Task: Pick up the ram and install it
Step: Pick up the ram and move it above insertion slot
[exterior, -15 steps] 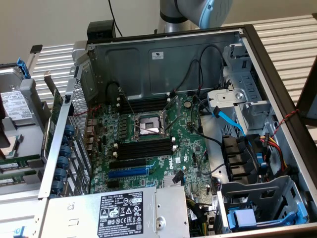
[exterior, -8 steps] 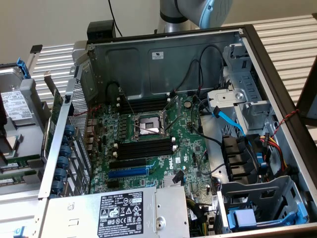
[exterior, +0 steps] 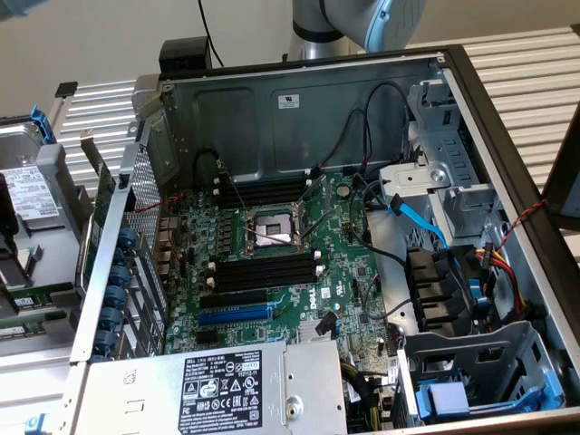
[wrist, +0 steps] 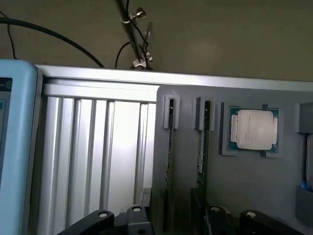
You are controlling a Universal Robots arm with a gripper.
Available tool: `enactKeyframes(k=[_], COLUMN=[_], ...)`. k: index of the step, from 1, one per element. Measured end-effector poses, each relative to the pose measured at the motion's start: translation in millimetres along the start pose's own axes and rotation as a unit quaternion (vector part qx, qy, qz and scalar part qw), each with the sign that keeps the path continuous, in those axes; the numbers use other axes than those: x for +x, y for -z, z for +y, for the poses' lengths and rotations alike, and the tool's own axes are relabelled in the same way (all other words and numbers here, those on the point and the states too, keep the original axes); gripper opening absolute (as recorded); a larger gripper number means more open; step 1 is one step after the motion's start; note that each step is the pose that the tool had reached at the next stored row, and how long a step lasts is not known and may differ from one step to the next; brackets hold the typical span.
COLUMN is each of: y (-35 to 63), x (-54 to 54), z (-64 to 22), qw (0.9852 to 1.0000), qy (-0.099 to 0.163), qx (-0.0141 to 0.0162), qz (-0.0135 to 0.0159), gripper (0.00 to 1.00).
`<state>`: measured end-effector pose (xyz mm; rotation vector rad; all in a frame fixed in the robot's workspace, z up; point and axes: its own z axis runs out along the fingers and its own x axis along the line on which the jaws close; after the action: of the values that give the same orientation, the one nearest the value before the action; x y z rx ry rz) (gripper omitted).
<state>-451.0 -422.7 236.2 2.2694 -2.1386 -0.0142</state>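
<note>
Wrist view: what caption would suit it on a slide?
Two ram sticks standing edge-on in a grey holder tray, with a processor chip beside them.

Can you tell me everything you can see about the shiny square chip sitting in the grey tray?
The square chip shows in both views. It has a flat silvery metal lid on a thin green board that peeks out around the edges. It lies flat, face up, in its own square pocket of the grey tray, held by small raised tabs. Nothing else touches it. Two ram sticks stand on edge in slots beside it.

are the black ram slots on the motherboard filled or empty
Empty: the black slots beside the CPU socket hold no sticks; the ram stands in a grey holder.
</note>
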Motion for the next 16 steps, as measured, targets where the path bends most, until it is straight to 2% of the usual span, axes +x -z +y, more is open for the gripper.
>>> enactKeyframes(k=[10, 16], y=[-18.2, -29.1], x=[-0.2, -0.3], z=[-0.5, -0.7], qw=[0.9995, 0.9995], qy=[0.033, 0.032], qx=[-0.0003, -0.0003], qz=[0.0007, 0.0007], gripper=[0.45, 0.45])
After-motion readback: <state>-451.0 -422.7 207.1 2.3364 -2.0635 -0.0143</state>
